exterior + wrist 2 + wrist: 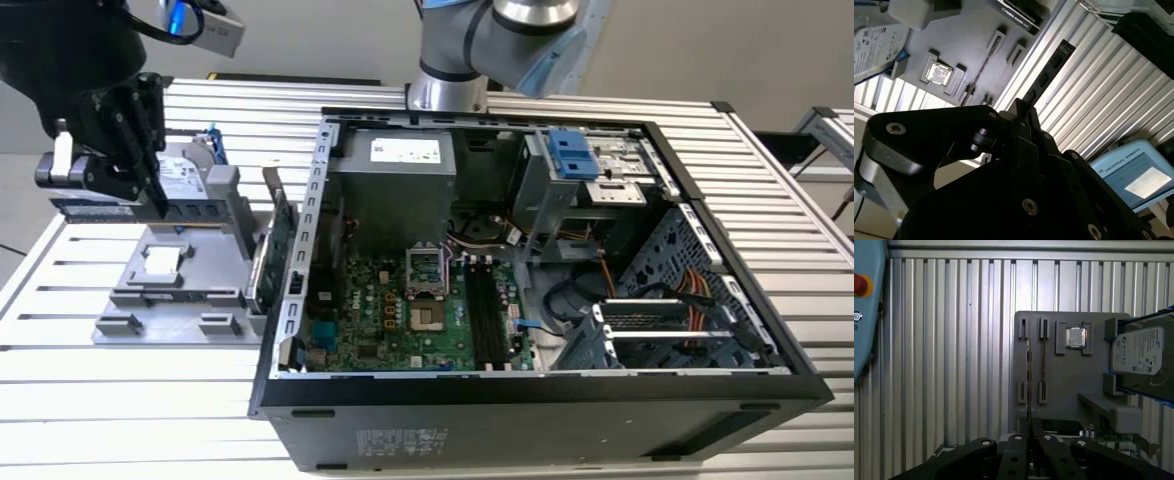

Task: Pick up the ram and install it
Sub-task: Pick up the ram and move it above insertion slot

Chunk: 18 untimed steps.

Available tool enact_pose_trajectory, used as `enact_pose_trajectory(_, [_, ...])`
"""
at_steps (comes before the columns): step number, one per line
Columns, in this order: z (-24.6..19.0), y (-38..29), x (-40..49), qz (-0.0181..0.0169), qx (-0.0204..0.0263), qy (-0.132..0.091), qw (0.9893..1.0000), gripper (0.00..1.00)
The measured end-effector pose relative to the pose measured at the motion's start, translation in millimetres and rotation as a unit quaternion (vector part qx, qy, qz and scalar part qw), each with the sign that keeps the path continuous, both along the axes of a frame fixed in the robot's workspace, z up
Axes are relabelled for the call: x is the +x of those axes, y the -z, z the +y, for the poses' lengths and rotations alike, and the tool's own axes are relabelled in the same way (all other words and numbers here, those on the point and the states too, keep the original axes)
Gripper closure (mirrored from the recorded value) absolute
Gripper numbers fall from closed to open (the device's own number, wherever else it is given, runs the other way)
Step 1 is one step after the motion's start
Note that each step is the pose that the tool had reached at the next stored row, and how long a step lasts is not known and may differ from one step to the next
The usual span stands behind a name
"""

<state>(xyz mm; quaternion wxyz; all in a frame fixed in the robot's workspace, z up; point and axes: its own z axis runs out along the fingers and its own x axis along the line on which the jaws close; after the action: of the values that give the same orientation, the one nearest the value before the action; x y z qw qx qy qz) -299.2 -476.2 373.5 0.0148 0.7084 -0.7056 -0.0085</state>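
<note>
My gripper (1030,429) is shut on the ram (1028,385), a thin dark stick seen edge-on that reaches out from the fingertips over the grey holder tray (1069,385). In the second wrist view the ram (1050,70) juts out beyond the gripper (1026,107) and hangs clear above the tray (954,45). A second thin stick (1043,365) stands in the tray's neighbouring slot. In the exterior view the gripper (134,185) hovers over the tray (174,300) at that view's left, beside the open computer case (320,200). The motherboard's long black memory slots (483,310) lie inside the case.
The tray also carries a processor chip (1075,337), a silver hard drive in a blue frame (1139,352) and a green expansion card (274,260) next to the case wall. A teach pendant (864,315) lies on the ribbed metal table (954,365). The arm's base (447,90) stands behind the case.
</note>
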Motion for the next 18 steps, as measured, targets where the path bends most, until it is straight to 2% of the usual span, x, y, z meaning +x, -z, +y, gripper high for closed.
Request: enact_pose_trajectory(18, [0.0,-0.1,28.2,0.0000,0.0000,-0.002,1.0000,1.00])
